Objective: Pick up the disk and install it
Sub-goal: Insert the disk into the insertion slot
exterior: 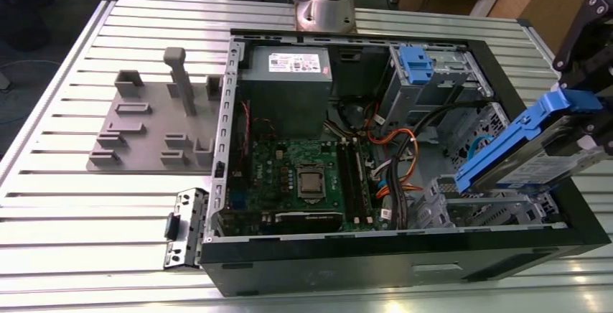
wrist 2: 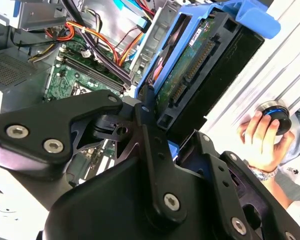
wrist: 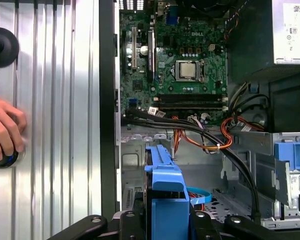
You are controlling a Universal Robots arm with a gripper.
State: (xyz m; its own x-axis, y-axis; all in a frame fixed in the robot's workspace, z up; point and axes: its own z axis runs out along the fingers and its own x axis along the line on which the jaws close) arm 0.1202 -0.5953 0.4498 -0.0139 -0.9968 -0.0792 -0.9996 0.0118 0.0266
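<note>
Slatted metal worktop (exterior: 57, 205), open PC case (exterior: 316, 270) sitting on it. My pincer (exterior: 586, 115) is clamped on the disk (exterior: 522, 159), which hangs tilted over the case's wall at the exterior view's right, long axis slanting down inward.

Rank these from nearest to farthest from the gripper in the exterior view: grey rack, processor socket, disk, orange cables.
1. disk, clamped by the gripper, exterior view's right.
2. orange cables, middle of the case.
3. processor socket, on the board.
4. grey rack, outside the case, exterior view's left.
</note>
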